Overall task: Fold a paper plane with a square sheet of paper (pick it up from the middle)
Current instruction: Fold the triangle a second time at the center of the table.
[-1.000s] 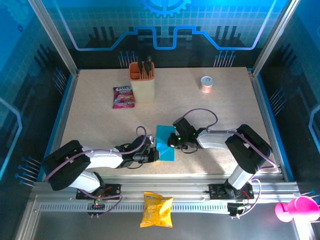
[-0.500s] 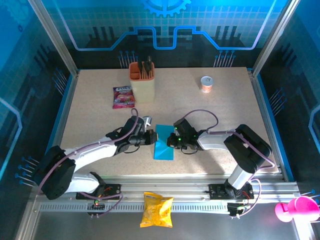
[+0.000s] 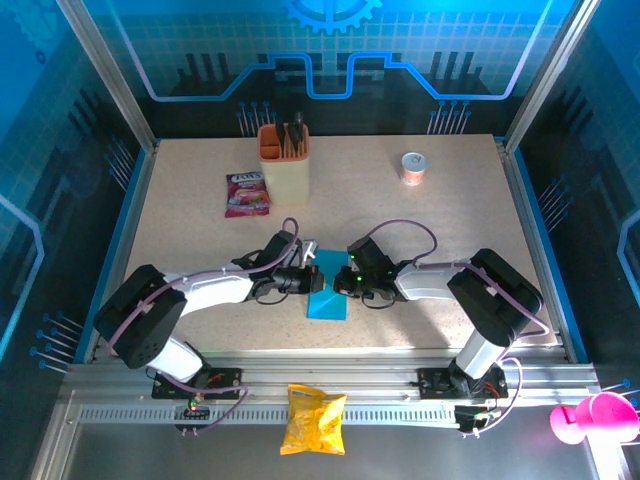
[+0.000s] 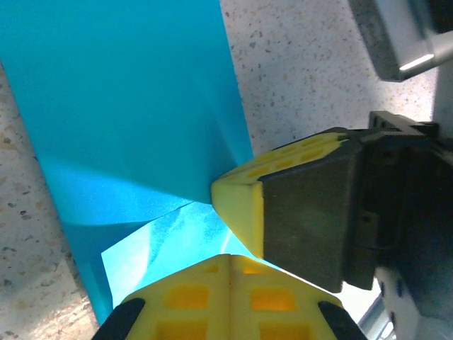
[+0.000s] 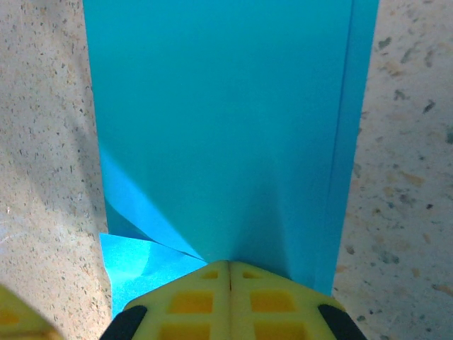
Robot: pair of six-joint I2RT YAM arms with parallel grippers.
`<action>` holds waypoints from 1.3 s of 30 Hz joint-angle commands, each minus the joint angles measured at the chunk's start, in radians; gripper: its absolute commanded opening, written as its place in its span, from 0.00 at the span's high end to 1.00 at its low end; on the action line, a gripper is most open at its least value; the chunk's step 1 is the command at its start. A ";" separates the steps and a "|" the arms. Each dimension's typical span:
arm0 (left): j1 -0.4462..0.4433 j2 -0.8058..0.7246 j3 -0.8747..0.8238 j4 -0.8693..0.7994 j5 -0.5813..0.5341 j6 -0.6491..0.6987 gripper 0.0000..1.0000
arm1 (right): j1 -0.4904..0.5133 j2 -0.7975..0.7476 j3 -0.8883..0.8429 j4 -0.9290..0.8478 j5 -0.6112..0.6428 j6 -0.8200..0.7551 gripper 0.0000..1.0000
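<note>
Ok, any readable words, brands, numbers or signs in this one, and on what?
Nothing can be quoted.
Pink-purple snack packet: white lettering, too blurred to read.
Yellow crisp bag: print too small to read.
Small round orange-and-white tub: label unreadable.
Bright cyan-blue paper sheet: unmarked.
Blue back panel: gear emblem, no words.

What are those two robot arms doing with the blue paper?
They're folding the blue paper into a paper plane. It lies partly folded in the middle of the table. The left gripper and the right gripper are both shut, their tips close together over the middle of the paper. It's not a plane yet.
</note>
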 commanded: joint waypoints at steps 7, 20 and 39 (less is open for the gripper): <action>0.009 0.071 -0.003 0.032 -0.011 0.047 1.00 | 0.009 0.035 -0.027 -0.077 0.023 0.011 1.00; 0.035 0.109 -0.032 0.056 -0.040 0.045 1.00 | 0.012 0.018 -0.021 -0.104 0.024 0.007 1.00; 0.038 0.148 -0.079 0.102 -0.052 0.023 1.00 | 0.015 -0.250 -0.049 -0.270 0.071 -0.043 0.68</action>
